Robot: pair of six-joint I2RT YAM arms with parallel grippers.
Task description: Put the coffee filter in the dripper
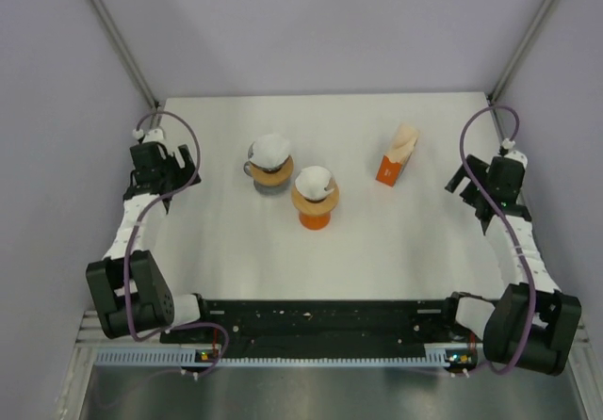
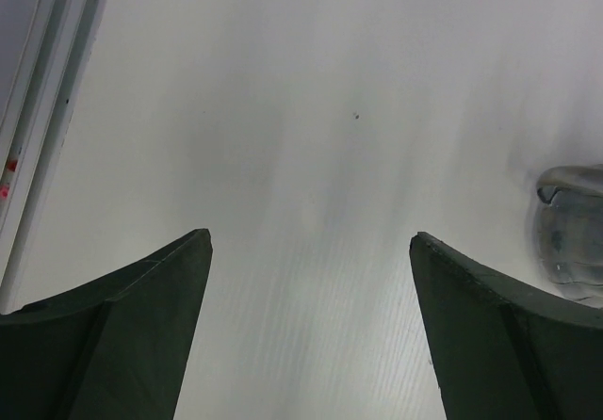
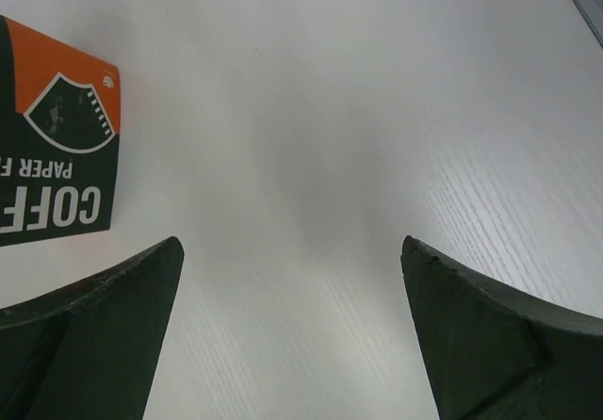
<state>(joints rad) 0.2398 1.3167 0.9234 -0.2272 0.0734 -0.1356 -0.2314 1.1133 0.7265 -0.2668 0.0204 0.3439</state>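
Note:
An orange dripper [image 1: 315, 215] stands mid-table with a white coffee filter [image 1: 313, 181] sitting in its cone. Just behind and to its left, a grey and glass dripper [image 1: 268, 177] also holds a white filter [image 1: 271, 147]; its glass edge [image 2: 569, 234] shows at the right of the left wrist view. My left gripper [image 1: 181, 168] [image 2: 311, 236] hangs open and empty over bare table at the far left. My right gripper [image 1: 460, 179] [image 3: 292, 241] is open and empty at the far right, beside the filter box.
An orange and dark box of paper filters [image 1: 395, 157] [image 3: 55, 152] stands at the back right, filters poking out of its top. Grey walls close in the white table [image 1: 377, 250] on three sides. A metal rail [image 2: 33, 109] runs along the table's left edge.

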